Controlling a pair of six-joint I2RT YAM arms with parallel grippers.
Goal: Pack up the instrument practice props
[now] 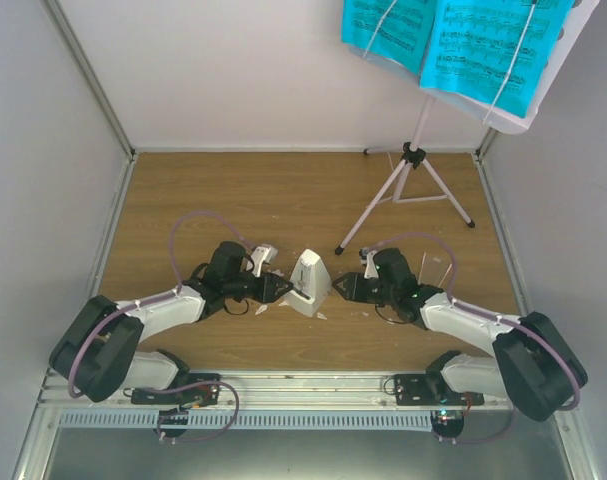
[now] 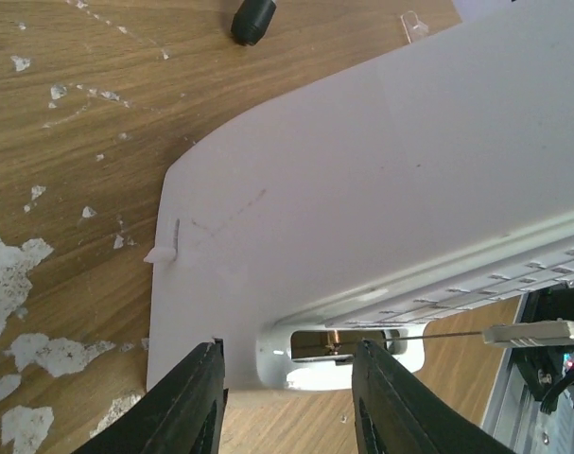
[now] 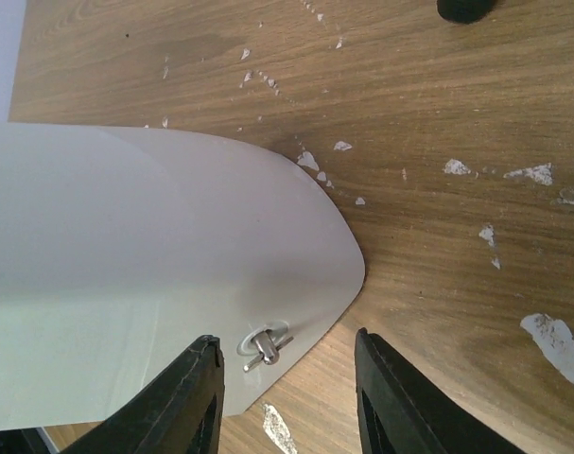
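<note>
The small white pyramid metronome (image 1: pixel 309 283) stands on the wooden table between my two grippers. My left gripper (image 1: pixel 279 288) is open right beside its left side; in the left wrist view the metronome (image 2: pixel 362 189) fills the frame, its slotted end between the open fingers (image 2: pixel 187 407). My right gripper (image 1: pixel 342 288) is open at its right side; its view shows the metronome's (image 3: pixel 126 255) winding key (image 3: pixel 266 348) between the jaws. The pale-lilac tripod music stand (image 1: pixel 411 180) stands at the back right, with cyan sheet-music pages (image 1: pixel 453 40) on its plate.
A small white piece (image 1: pixel 264 258) lies just behind my left gripper. White crumbs (image 2: pixel 22 274) are scattered on the table. Black tripod feet show in both wrist views (image 2: pixel 253 19) (image 3: pixel 466 9). Enclosure walls stand to the left, right and back.
</note>
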